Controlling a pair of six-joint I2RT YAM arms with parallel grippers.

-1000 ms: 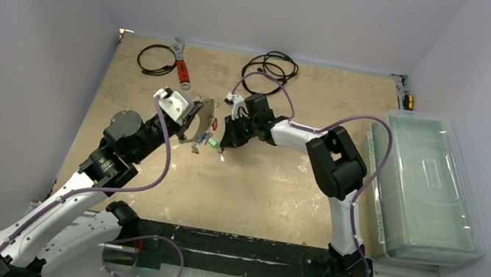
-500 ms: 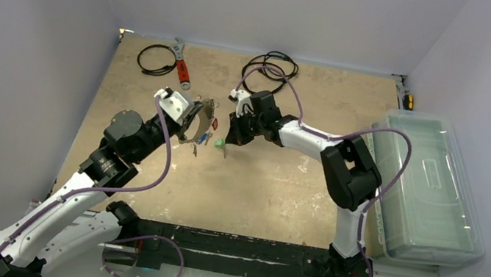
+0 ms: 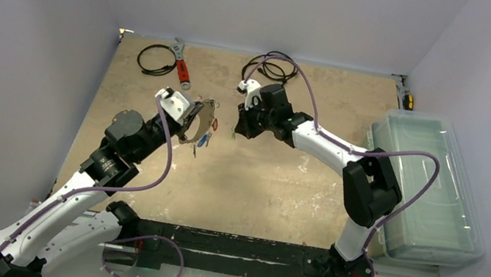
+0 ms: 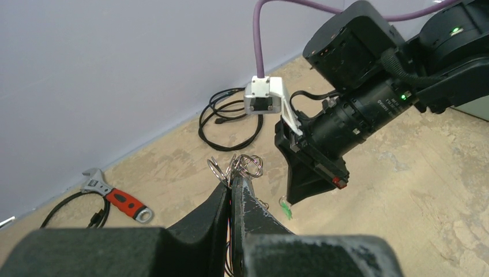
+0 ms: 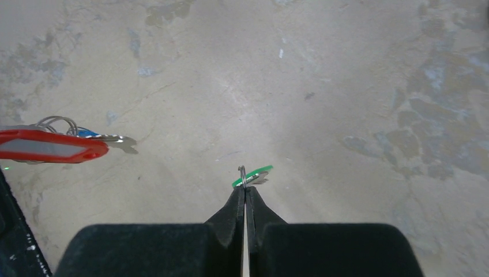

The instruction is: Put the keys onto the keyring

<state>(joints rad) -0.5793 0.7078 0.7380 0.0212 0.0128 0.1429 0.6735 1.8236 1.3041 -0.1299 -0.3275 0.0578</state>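
My left gripper point(image 3: 193, 124) is shut on the keyring point(image 3: 208, 112) and holds it above the table. Keys with red and blue tags point(image 3: 206, 135) hang from the ring. In the left wrist view the fingertips point(image 4: 232, 183) are pressed together, and only small wire rings point(image 4: 243, 164) show above them. My right gripper point(image 3: 237, 131) hovers just right of the keyring, shut on the small ring of a green-tagged key point(image 5: 254, 174). That green key point(image 4: 285, 211) dangles under the right fingers. The red tag point(image 5: 52, 146) and a silver key point(image 5: 118, 139) show at the left of the right wrist view.
A red-handled wrench point(image 3: 181, 66) and a black coiled cable point(image 3: 156, 60) lie at the back left. Another black cable point(image 3: 272, 64) lies at the back centre. A clear plastic box point(image 3: 428, 190) stands along the right edge. Walls close in on three sides.
My right gripper has closed on the green-tagged key and lifted it off the table, moving slightly back and to the right. The left gripper and the keyring have stayed put.
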